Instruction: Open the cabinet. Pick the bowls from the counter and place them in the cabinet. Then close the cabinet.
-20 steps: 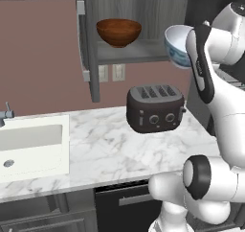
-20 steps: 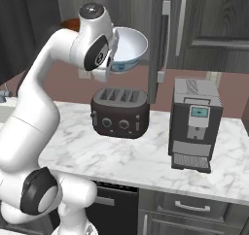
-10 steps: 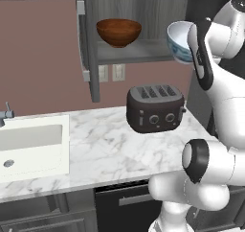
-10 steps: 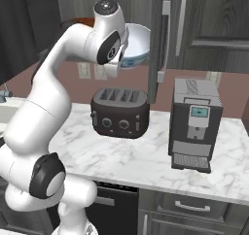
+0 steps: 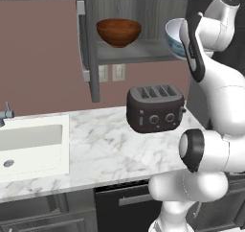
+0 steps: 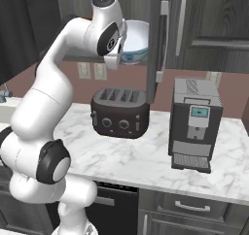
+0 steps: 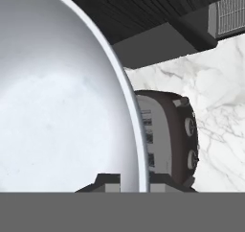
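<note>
White bowl (image 6: 133, 41): clamped by its rim in the gripper (image 7: 134, 180), at the cabinet shelf (image 5: 143, 53).
Wooden bowl (image 5: 118, 31): on that shelf.

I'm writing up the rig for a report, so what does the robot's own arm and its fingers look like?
The arm is glossy white, built of rounded, bulbous segments with dark, nearly black caps and bands at the joints. No cables show. The fingers are small, grey and blocky.

We note the arm has straightened and risen, its upper joint higher than a second ago. The white and blue bowl (image 5: 175, 36) went up with it, now nearer the cabinet's shelf (image 5: 139, 52) edge level.
</note>
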